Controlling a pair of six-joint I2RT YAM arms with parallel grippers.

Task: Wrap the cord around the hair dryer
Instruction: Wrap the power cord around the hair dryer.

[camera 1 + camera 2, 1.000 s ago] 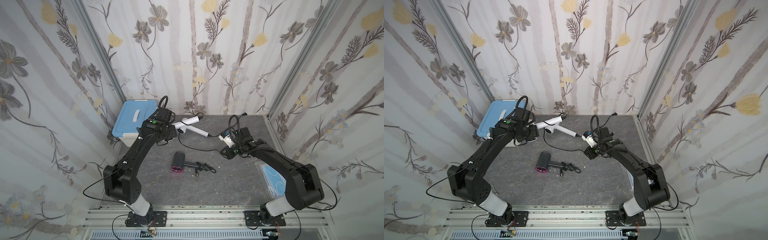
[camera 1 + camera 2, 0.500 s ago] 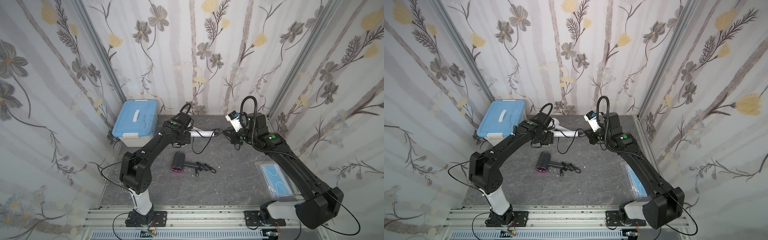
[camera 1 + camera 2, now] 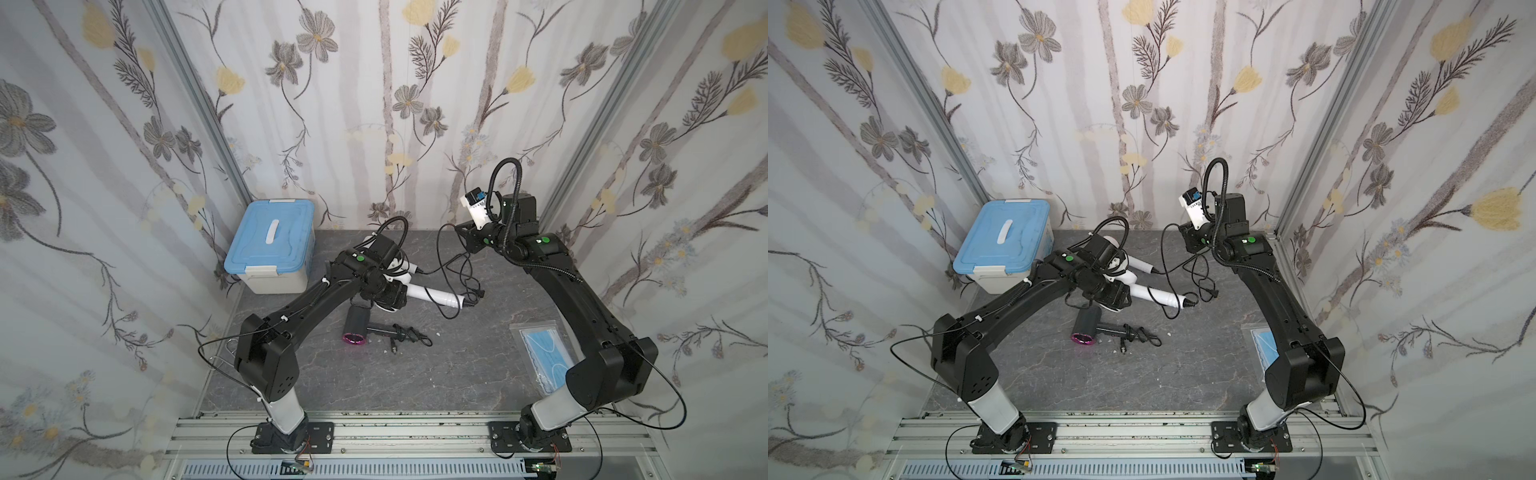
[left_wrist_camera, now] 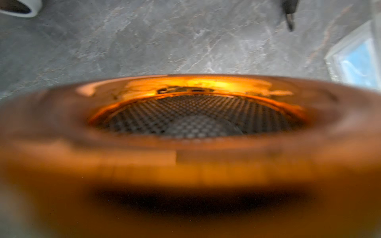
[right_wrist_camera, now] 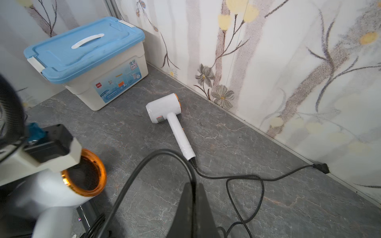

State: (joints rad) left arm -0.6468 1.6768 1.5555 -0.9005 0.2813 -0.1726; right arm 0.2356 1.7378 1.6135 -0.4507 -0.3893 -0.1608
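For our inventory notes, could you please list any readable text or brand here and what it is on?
Label on the storage box: red logo and characters, too small to read.
Sticker on the white hair dryer by the wall: too small to read.
No other text.
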